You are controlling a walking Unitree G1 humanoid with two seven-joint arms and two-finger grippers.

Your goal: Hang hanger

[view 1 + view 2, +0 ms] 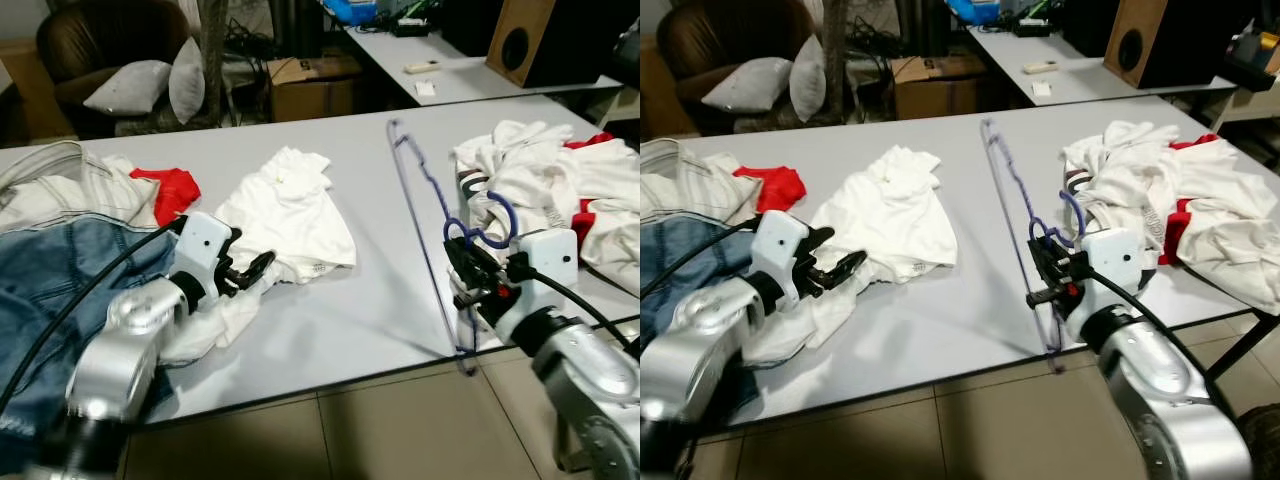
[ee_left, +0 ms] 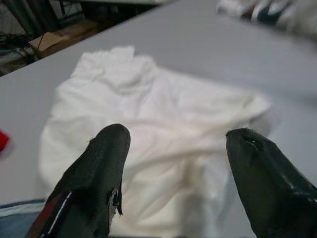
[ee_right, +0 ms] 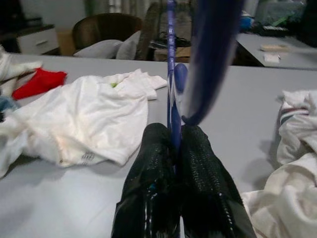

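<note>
Two grippers are over the grey table (image 1: pixel 360 300): the right gripper (image 1: pixel 470 285) is clamped on the blue hanger (image 1: pixel 420 200), which is held up in the air near the table's front, while the left gripper (image 1: pixel 250 272) hovers with fingers spread above a white shirt (image 1: pixel 290 215). The hold is on thin wire, so the hanger could twist or slip when moved. Its hook (image 1: pixel 480 232) sits just beside the heap of white clothes (image 1: pixel 550 180) and might snag there.

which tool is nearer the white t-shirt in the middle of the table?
Left. The left tool hovers open at the white t-shirt's near edge; the right tool is off to its right, shut on the blue hanger.
</note>
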